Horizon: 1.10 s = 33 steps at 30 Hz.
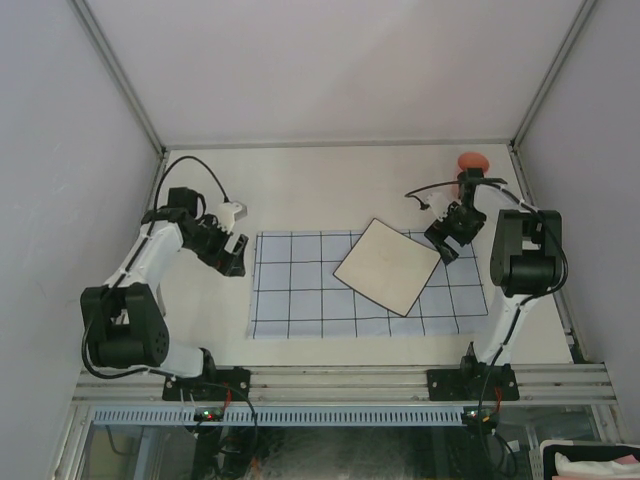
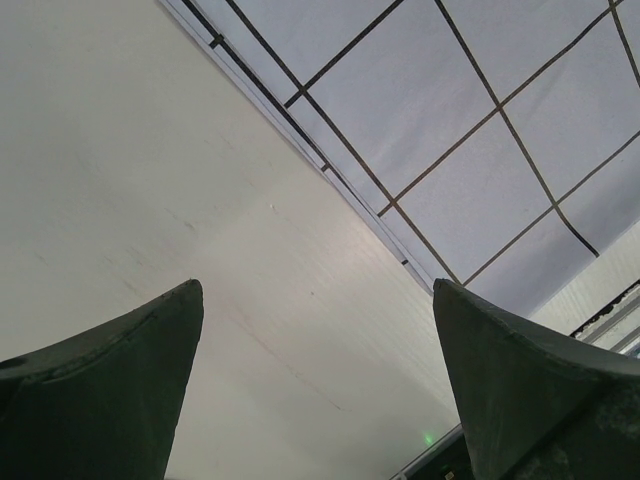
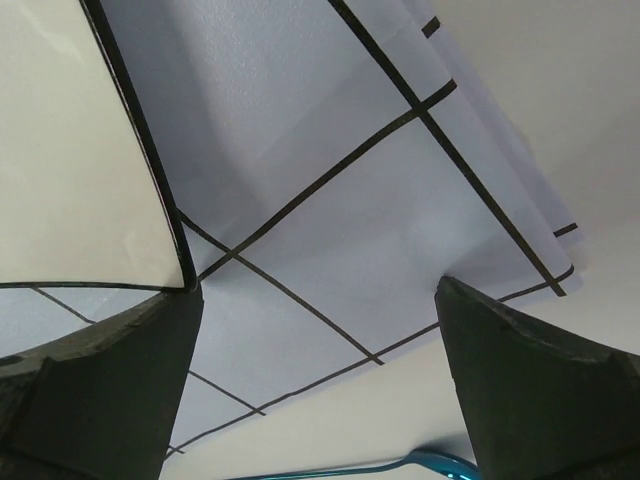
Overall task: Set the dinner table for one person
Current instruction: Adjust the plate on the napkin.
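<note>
Table (image 1: 330, 180) spans the whole workspace, with rails and walls around it. Gridded cloth (image 1: 300, 290) lies toward its front edge, centred. Square plate (image 1: 386, 266) sits skewed on the cloth's right half. Right gripper (image 1: 447, 243) is spread wide and empty over the cloth's far right corner, just beside the plate. Left gripper (image 1: 232, 258) is spread wide and empty over the bare table at the cloth's far left corner. Red object (image 1: 472, 162) is at the table's far right corner.

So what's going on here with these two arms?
Nothing is held. Both grippers are open: the left gripper hovers over the dinner table by the left edge of the grid cloth, the right gripper over its right part, next to the square cream plate lying on it. A reddish object sits at the far right.
</note>
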Motion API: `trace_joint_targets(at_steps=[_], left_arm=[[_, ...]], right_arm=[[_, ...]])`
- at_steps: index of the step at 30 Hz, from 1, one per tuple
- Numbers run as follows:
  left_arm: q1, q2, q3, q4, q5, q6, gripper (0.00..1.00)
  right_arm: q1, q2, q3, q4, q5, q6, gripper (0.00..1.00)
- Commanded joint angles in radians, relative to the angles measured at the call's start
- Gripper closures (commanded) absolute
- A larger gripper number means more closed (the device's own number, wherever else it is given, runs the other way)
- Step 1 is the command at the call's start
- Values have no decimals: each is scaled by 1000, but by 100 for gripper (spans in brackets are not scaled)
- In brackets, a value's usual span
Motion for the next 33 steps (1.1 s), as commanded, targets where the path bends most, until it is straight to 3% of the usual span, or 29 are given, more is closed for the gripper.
trace_joint_targets(at_steps=[1, 7, 10, 16, 20, 27, 33], left_arm=[[-24, 43, 32, 2, 22, 25, 0], [-108, 162, 113, 5, 88, 0, 0], [-170, 237, 180, 4, 187, -47, 0], [-272, 403, 290, 57, 443, -165, 0], [-297, 493, 261, 171, 567, -294, 0], [-338, 506, 125, 451, 612, -486, 0], [-389, 576, 144, 486, 662, -525, 0]], right_arm=[[-1, 10, 41, 13, -71, 40, 0], [0, -89, 52, -75, -244, 125, 0], [0, -108, 68, -135, -378, 152, 0], [-33, -9, 224, -282, -598, 162, 0], [-58, 94, 331, -381, -713, 149, 0], [-88, 143, 285, -376, -694, 168, 0], [-104, 140, 241, -370, -639, 156, 0]])
